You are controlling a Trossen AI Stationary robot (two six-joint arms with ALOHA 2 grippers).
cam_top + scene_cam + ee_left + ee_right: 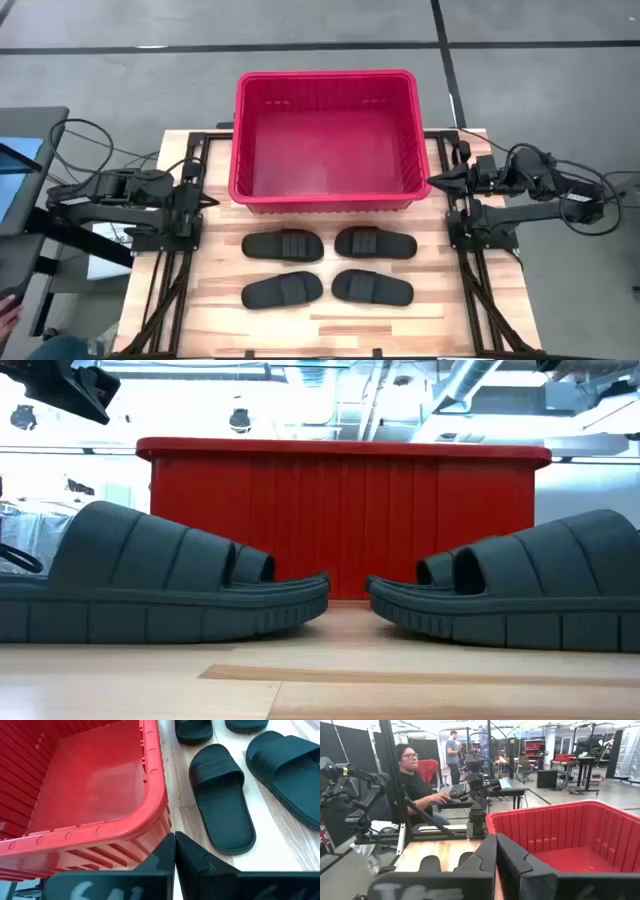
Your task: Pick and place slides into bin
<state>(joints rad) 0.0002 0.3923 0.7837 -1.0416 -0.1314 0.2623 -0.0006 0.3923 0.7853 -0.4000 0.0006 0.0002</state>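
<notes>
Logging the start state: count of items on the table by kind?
Black slides: 4, all on the table, none in the bin
Red bin: 1
Total: 5

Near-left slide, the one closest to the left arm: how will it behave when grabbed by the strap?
The near-left slide looks like thick moulded foam, so probably light and only slightly flexible. Its wide ribbed strap should give the fingers some grip. The flat oval sole lies flush on the table, so it will likely skid, not roll.
</notes>
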